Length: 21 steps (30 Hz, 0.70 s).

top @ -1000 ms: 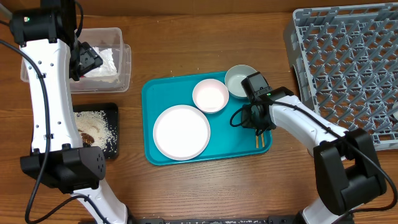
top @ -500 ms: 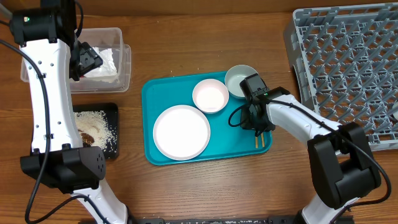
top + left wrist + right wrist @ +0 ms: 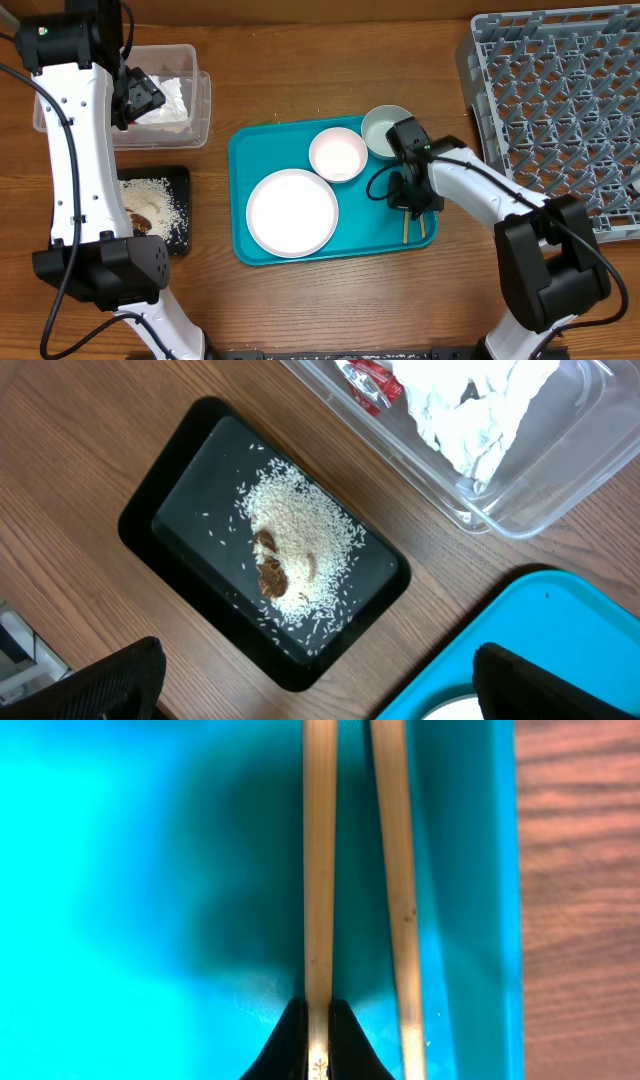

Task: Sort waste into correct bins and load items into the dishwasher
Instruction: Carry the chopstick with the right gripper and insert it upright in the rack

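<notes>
Chopsticks (image 3: 412,226) lie at the right edge of the teal tray (image 3: 300,140), well apart from the dish rack (image 3: 560,110). Right gripper (image 3: 318,1045) is down on them, jaws drawn almost together, tips pinching the inner stick (image 3: 319,870) alone. Outer stick (image 3: 395,870) lies free just beside it, near the tray rim. Judgement: a one-stick grip, seemingly near mid-length, may still swing on lifting. Better to open, straddle both sticks near mid-length, close, lift level, then carry to the rack. Left gripper (image 3: 138,97) hangs over the clear tub (image 3: 203,105), fingers wide apart, holding nothing. No brand or lettering is readable; print on the red wrapper (image 3: 365,380) is too small.
</notes>
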Tool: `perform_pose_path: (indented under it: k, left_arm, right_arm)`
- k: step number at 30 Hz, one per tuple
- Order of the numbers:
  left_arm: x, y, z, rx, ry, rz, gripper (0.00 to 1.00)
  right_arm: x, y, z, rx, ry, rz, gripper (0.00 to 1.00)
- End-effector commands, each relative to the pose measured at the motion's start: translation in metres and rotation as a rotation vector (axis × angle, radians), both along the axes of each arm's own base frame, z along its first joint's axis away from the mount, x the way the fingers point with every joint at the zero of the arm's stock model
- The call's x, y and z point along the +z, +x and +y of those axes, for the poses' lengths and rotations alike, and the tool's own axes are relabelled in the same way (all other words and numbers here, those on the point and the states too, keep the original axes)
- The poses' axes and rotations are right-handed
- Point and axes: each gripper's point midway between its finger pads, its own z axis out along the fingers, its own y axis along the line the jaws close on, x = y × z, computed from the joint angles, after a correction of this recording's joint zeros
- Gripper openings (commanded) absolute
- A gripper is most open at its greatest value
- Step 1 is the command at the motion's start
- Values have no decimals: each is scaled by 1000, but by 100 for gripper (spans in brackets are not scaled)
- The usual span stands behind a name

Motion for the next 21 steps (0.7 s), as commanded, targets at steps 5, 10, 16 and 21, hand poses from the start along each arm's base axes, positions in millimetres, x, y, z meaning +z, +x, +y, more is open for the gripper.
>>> perform_pose_path:
  k: [5,10,16,21]
  left_arm:
    - [11,-1,-1,-14,6,-30,100]
    - [11,-1,-2,-16,6,-30,100]
    - [11,-1,-3,-18,6,-30,100]
    - [11,-1,-3,-18,6,-30,100]
  right_arm:
    - [65,41,-14,54,-15,-35,4]
    - [116,64,-40,75,-15,-76,4]
    - [166,91,-94,56,-8,-174,4]
    - [181,115,-131,35,26,-279,4]
